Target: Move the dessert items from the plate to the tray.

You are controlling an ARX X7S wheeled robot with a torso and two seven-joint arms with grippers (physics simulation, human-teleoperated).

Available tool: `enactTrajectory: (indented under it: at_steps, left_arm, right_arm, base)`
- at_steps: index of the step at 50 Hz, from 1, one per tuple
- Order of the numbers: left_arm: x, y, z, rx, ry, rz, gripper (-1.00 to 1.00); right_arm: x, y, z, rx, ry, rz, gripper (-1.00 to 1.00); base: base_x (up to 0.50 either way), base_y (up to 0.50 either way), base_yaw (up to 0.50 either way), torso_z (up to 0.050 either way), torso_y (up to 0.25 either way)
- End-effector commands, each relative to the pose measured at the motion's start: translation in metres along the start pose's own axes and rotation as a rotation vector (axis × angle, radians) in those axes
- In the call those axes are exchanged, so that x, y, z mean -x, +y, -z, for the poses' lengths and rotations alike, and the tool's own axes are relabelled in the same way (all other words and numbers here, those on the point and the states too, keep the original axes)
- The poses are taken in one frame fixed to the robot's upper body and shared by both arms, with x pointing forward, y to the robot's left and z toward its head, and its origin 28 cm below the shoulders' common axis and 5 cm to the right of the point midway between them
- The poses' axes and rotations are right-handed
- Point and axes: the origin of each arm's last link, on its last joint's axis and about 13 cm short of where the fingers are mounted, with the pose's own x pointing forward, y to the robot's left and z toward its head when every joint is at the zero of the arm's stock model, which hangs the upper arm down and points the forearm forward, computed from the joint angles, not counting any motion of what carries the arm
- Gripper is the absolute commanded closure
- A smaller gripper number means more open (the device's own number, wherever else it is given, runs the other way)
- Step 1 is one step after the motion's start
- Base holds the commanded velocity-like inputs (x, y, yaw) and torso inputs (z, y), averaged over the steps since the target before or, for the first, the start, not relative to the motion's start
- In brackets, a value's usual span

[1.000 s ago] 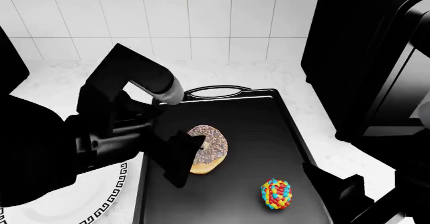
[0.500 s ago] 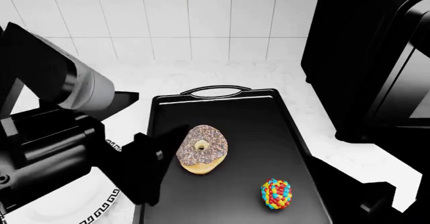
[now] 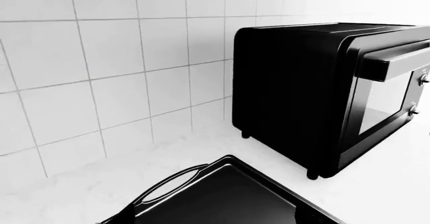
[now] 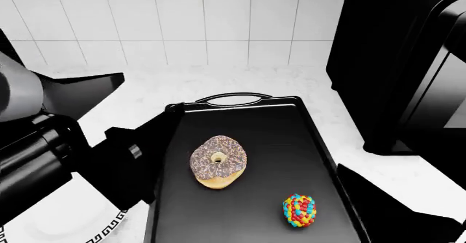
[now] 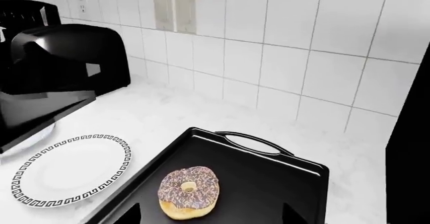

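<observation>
Your donut point(image 4: 218, 161) and candy lump point(image 4: 300, 210) lie apart on the black tray point(image 4: 291, 123), the plate point(image 5: 40, 176) bare on the counter point(image 5: 148, 118); neither claw's state is readable.

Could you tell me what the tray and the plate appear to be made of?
The tray looks like black coated metal with a satin sheen: soft pale reflections lie on its raised rim, and its thin arched handle suggests bent wire. The plate looks like glazed white ceramic, smooth, with a printed black key-pattern border; melamine cannot be ruled out.
</observation>
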Motion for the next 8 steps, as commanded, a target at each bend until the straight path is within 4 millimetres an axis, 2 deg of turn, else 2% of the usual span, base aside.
enactTrajectory:
  at_steps: [1, 8]
  left_arm:
    - [0.0021, 0.0045, 0.0078, -0.018, -0.075, -0.043, -1.0]
    - [0.0029, 0.0054, 0.009, -0.015, -0.093, -0.054, -1.0]
  right_arm:
    - [0.0204, -0.0032, 0.0125, -0.02, -0.115, 0.144, -1.0]
    - [0.0283, -0.0019, 0.0101, -0.021, -0.165, 0.173, -1.0]
  base:
    - [0.0, 0.0, 0.0, 0.0, 0.0]
    - [0.0, 0.0, 0.0, 0.0, 0.0]
